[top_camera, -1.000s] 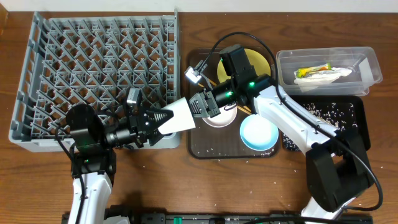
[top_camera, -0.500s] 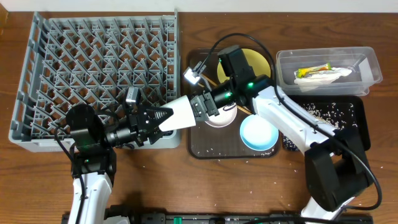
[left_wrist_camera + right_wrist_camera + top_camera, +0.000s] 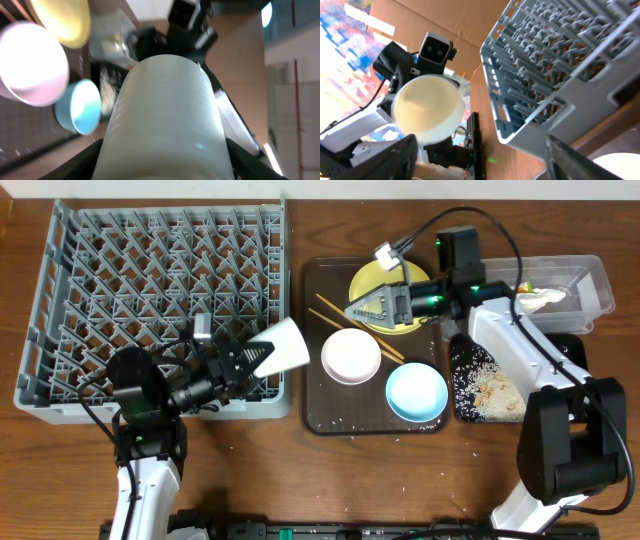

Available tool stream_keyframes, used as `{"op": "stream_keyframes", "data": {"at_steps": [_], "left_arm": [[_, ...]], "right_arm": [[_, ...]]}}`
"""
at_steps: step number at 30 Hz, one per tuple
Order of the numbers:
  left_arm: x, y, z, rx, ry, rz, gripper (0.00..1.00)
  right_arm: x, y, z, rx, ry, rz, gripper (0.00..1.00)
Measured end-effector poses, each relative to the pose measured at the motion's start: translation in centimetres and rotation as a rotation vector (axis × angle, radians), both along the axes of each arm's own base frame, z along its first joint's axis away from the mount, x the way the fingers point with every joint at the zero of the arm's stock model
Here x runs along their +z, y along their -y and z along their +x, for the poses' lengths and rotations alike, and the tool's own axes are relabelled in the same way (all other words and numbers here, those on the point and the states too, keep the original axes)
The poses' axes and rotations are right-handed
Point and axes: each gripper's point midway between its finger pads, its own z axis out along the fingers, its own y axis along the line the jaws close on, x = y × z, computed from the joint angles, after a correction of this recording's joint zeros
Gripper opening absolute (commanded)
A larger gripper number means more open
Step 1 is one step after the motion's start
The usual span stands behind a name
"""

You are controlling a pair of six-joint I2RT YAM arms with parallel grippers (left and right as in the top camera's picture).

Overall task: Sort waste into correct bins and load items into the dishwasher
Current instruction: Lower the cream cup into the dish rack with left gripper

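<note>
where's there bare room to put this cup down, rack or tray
The dish rack holds no dishes, so any peg row is free, nearest just behind the white cup in the left gripper. The brown tray is crowded: yellow plate, chopsticks, white bowl and blue bowl, with only its near-left and far-left corners free of dishes.

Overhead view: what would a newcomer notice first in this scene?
The large grey dish rack fills the left of the table. At its front right corner the left hand holds a small white cup on its side. On the dark-brown tray lie a yellow plate, a white bowl and a light-blue bowl.
</note>
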Motion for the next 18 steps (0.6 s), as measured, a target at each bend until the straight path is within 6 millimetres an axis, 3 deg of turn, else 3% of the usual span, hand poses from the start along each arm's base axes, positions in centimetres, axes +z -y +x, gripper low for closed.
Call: {"op": "stream_keyframes", "data": {"at_steps": [6, 8, 14, 18], "left_arm": [[-5.1, -3.7, 2.9, 0.302, -0.170, 0.137, 0.19], [-6.0, -4.8, 3.6, 0.375, -0.177, 0.188, 0.19], [-6.6, -6.4, 4.2, 0.455, -0.198, 0.284, 0.19], [-4.9, -7.1, 3.9, 0.458, -0.250, 0.382, 0.19]], "right_arm": [[-0.3, -0.7, -0.3, 0.007, 0.005, -0.016, 0.91], [-0.7, -1.2, -0.5, 0.004, 0.003, -0.038, 0.93], [-2.9, -1.4, -0.6, -0.057, -0.016, -0.176, 0.99], [-3.7, 0.0, -0.5, -0.147, 0.007, -0.326, 0.99]]}}
